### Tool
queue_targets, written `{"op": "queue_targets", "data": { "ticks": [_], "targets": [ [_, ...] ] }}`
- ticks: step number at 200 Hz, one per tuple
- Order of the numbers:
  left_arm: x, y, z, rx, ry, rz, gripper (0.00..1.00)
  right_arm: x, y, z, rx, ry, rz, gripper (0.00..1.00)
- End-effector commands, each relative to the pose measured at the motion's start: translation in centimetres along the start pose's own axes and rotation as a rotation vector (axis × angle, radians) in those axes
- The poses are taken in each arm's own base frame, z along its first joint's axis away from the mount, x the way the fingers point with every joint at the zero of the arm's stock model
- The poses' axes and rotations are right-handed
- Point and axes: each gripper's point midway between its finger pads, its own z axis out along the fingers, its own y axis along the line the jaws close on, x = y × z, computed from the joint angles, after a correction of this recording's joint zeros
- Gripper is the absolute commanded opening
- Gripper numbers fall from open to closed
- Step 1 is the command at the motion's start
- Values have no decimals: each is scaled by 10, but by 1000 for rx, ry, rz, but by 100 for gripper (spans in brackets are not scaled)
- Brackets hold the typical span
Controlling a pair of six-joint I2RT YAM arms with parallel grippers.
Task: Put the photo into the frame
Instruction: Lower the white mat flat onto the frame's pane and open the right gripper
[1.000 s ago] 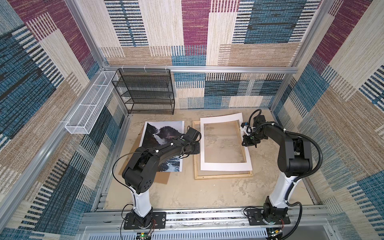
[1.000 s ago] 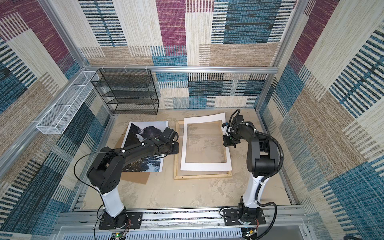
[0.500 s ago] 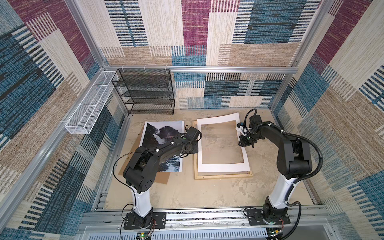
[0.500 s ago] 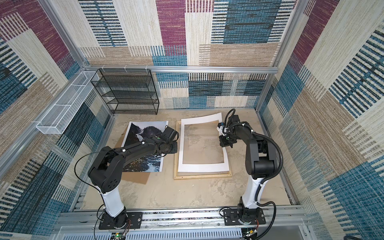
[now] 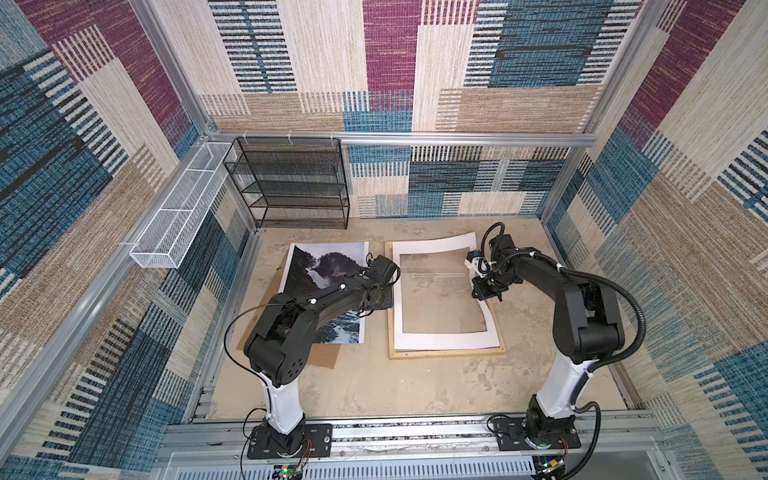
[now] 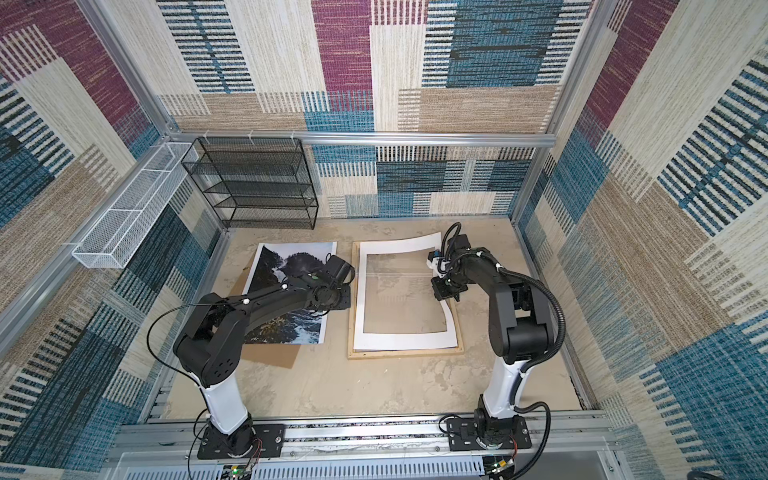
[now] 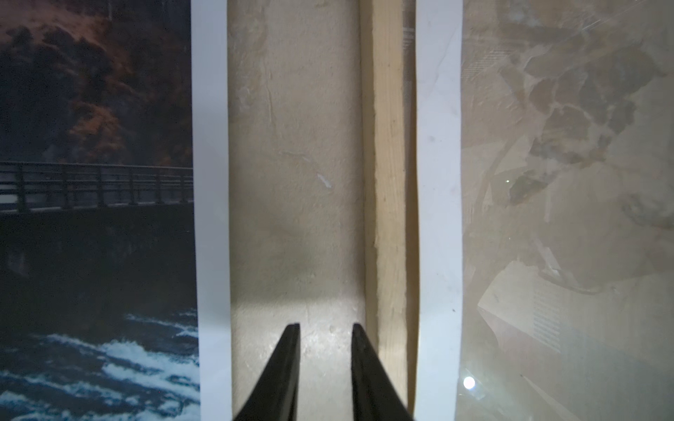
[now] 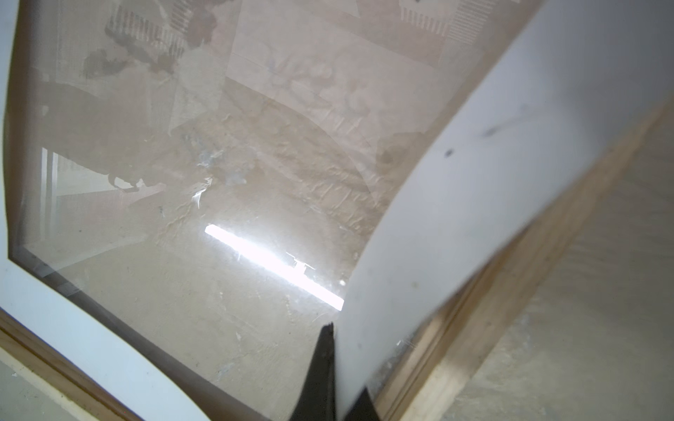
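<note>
The photo (image 5: 324,266), a waterfall print with a thin white edge, lies flat on the left of the table, partly under my left arm; its bridge and water show in the left wrist view (image 7: 91,182). The pale wood frame (image 5: 444,355) (image 6: 405,355) lies flat to its right. A white mat (image 5: 440,341) (image 8: 474,182) rests in the frame. My right gripper (image 5: 482,291) (image 8: 339,350) is shut on the mat's right strip, which is lifted and bowed inward. My left gripper (image 5: 380,270) (image 7: 325,326) hangs open over bare table between photo and frame rail (image 7: 388,182), holding nothing.
A brown backing board (image 5: 324,357) pokes out from under the photo. A clear pane (image 5: 440,299) shows inside the mat's opening. A black wire shelf (image 5: 291,183) stands at the back left. A white wire basket (image 5: 178,208) hangs on the left wall.
My right gripper has carried the mat's right strip leftward, so the mat has slid left over the frame and bows up. The left arm has barely moved.
</note>
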Motion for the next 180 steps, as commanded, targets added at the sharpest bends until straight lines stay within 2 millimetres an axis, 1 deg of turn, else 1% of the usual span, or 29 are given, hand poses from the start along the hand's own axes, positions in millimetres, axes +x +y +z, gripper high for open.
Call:
{"op": "queue_targets", "data": {
  "ticks": [1, 43, 52, 59, 70, 85, 101, 111, 124, 134, 170, 180],
  "targets": [
    [1, 0, -2, 5, 2, -16, 28, -4, 1, -1, 18, -12, -13, 1],
    [2, 0, -3, 16, -2, -17, 28, 1, 5, 4, 24, 6, -18, 1],
    [2, -2, -3, 27, -2, -15, 28, 2, 2, 4, 50, 8, -12, 1],
    [3, -3, -2, 36, 0, -15, 28, 2, -7, 3, 98, 13, 2, 1],
    [4, -6, -1, 55, 4, -9, 28, 5, -22, 3, 178, 28, 21, 11],
    [4, -9, -1, 71, 4, -7, 28, 5, -29, 5, 212, 38, 32, 24],
    [5, -9, 0, 71, 7, -4, 28, 3, -30, 8, 214, 47, 42, 30],
    [5, -10, -1, 74, 7, -3, 29, 4, -36, 10, 239, 59, 54, 35],
    [5, -11, -1, 79, 9, -1, 28, 5, -41, 12, 263, 68, 62, 37],
    [6, -11, 0, 80, 12, -1, 28, 3, -43, 12, 270, 62, 66, 41],
    [6, -11, -2, 80, 12, 4, 28, 0, -44, 7, 282, 51, 73, 45],
    [5, -10, -4, 78, 10, 5, 28, -2, -45, 3, 289, 38, 77, 46]
  ]
}}
